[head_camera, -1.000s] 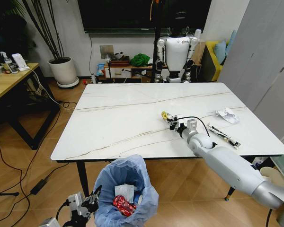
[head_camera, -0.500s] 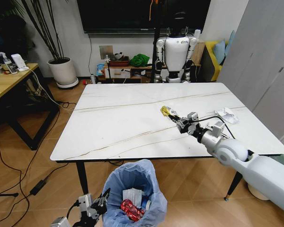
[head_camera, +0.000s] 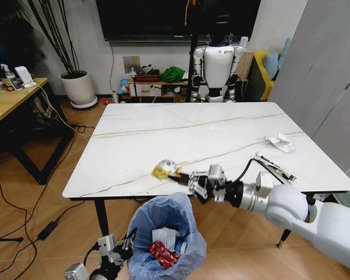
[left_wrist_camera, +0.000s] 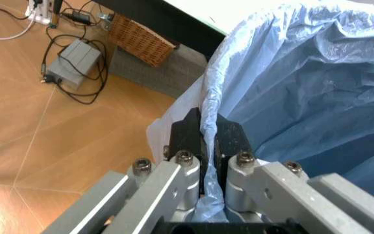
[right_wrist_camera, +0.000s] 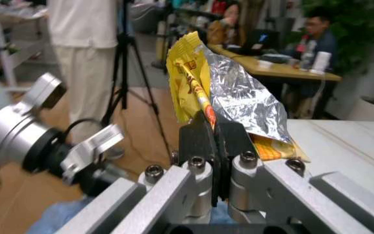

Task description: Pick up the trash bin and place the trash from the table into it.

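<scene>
The marble tabletop (head_camera: pixel 163 134) carries paper scraps (head_camera: pixel 279 142) far right. Below its near edge the blue-lined trash bin (head_camera: pixel 163 233) hangs by its soft rim, clamped in the left hand (left_wrist_camera: pixel 205 139). The right hand (head_camera: pixel 184 177) pinches the light, crinkly yellow wrapper (head_camera: pixel 162 170) by one edge, still over the tabletop near the bin.

A white humanoid robot (head_camera: pixel 217 64) stood behind by the wall, a potted plant (head_camera: pixel 77 86) to its left, and a wicker basket (left_wrist_camera: pixel 142 44) sat on the floor.
</scene>
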`<state>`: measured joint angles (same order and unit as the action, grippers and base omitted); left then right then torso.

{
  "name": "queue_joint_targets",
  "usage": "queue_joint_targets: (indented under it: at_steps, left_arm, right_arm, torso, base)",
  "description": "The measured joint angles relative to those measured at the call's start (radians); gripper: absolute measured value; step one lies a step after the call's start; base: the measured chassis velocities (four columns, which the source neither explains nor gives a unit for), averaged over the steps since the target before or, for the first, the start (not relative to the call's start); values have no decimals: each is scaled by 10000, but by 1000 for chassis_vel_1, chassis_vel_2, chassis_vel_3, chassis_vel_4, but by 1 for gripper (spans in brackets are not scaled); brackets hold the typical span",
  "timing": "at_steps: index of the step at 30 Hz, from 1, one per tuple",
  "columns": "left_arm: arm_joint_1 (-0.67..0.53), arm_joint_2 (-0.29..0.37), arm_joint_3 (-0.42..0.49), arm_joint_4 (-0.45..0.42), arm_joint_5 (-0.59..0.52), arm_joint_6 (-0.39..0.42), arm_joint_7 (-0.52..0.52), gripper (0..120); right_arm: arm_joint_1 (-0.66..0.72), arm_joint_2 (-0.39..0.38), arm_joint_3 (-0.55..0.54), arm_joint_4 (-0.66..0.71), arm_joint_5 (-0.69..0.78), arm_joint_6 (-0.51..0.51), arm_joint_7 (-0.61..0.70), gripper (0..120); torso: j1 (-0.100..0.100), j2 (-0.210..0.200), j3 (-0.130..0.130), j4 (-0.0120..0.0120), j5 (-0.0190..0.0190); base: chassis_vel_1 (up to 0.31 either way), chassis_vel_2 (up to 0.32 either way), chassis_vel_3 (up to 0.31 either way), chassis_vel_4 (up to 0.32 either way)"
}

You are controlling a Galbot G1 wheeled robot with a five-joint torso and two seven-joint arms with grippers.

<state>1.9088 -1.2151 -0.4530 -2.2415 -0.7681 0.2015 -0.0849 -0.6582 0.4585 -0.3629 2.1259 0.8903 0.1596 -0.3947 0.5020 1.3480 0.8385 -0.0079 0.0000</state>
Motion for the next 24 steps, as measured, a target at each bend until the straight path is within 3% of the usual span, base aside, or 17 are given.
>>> queue_joint_targets:
  at_steps: [7,9,17,24]
  left_arm:
    - [78,-139,-79,-62,12,8,77,0]
    - [94,-298,-88,-73,103,11,162,0]
    - [172,-510,-76,-110,267,22,218,0]
    - [318,-674,-138,-220,412,24,239,0]
  right_arm:
    - [302,-20,-990,245,-1186,121,-366,0]
    - [478,50,-1531,183,-2099,178,-880,0]
    - [627,169,-1962,-7,-2961,539,-1376,0]
    - [461,247,-1918,-206,-3160,676,-1460,25]
  torso:
    - [0,0,0,0,0]
    - [0,0,1,0,0]
    - [0,-3,1,0,1]
    - [0,-2,1,-1,0]
  base:
    - [0,0,0,0]
    - [0,0,0,0]
    - [0,0,0,0]
    - [0,0,0,0]
